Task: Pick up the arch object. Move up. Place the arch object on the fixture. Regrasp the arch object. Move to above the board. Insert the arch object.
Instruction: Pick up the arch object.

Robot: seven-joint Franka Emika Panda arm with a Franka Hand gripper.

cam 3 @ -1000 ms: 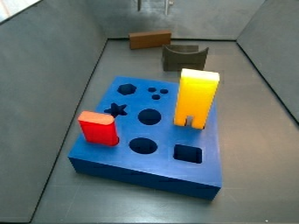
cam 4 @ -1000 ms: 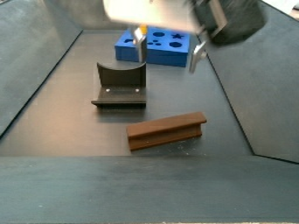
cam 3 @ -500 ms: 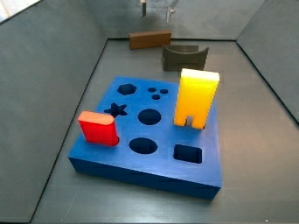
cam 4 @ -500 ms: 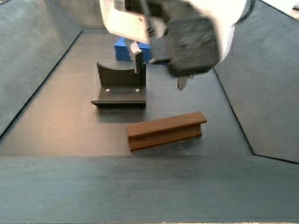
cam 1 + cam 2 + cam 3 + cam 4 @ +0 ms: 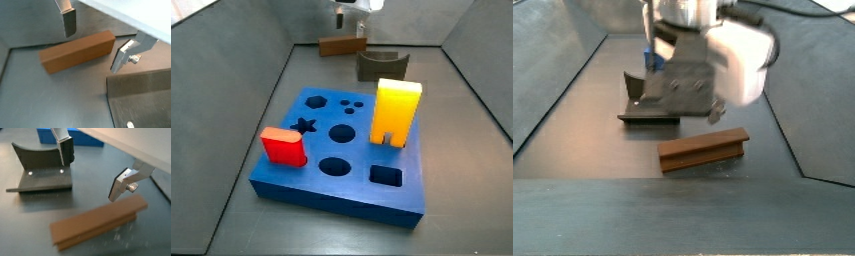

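The arch object is a flat brown block lying on the grey floor; it shows in both wrist views (image 5: 76,51) (image 5: 99,228) and both side views (image 5: 342,44) (image 5: 703,149). My gripper (image 5: 93,37) (image 5: 92,167) hangs open and empty just above it, fingers spread wide. In a side view the gripper (image 5: 680,105) sits low over the block, next to the fixture. The fixture (image 5: 41,169) (image 5: 649,99) (image 5: 384,66) is a dark block with a U-shaped hollow, beside the arch object. The blue board (image 5: 345,150) with cut-out holes lies further off.
A tall yellow notched block (image 5: 394,112) and a red block (image 5: 283,146) stand on the board. Grey sloping walls (image 5: 553,80) (image 5: 251,80) enclose the floor. The board's edge shows behind the fixture (image 5: 80,138).
The gripper has come down from high above toward the arch object, staying open. The block, the fixture and the board have not moved.
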